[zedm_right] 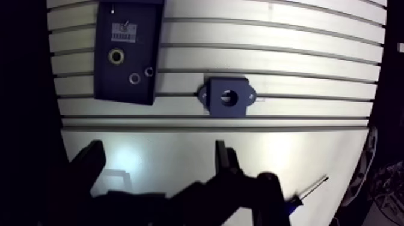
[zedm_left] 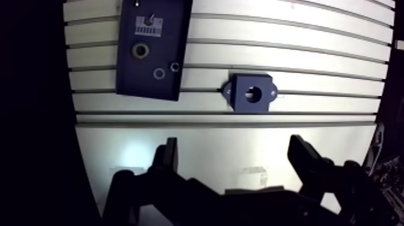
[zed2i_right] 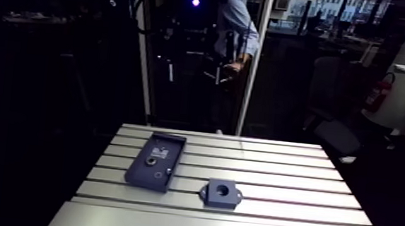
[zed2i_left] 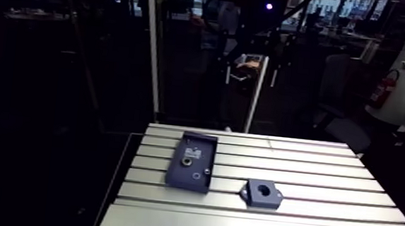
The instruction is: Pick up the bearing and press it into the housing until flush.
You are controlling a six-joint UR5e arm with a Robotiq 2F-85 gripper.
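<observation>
Open and holding nothing, the end effector (zedm_left: 234, 147) hangs over the smooth near strip of the slotted aluminium tabletop (zedm_left: 312, 78); its two dark fingers stand wide apart and touch no part.

Taking 12 o'clock as straight ahead of the fingers in the wrist view, the housing (zedm_left: 240, 97) lies at about 12 o'clock, flat on the tabletop. It is a dark block with a round bore that opens upward and is empty. It has one small ear at each side, so its long axis runs along the slots.

A dark blue rectangular tray (zedm_left: 135, 81) lies at about 11 o'clock, near the housing but apart from it, with its long axis across the slots. The bearing (zedm_left: 140, 50) is inside this tray, near the middle, lying flat with its hole pointing up. At 12 o'clock from the bearing is a white barcode label (zedm_left: 148, 27). At about 4 o'clock from it are two small rings (zedm_left: 159, 73), close together.
</observation>
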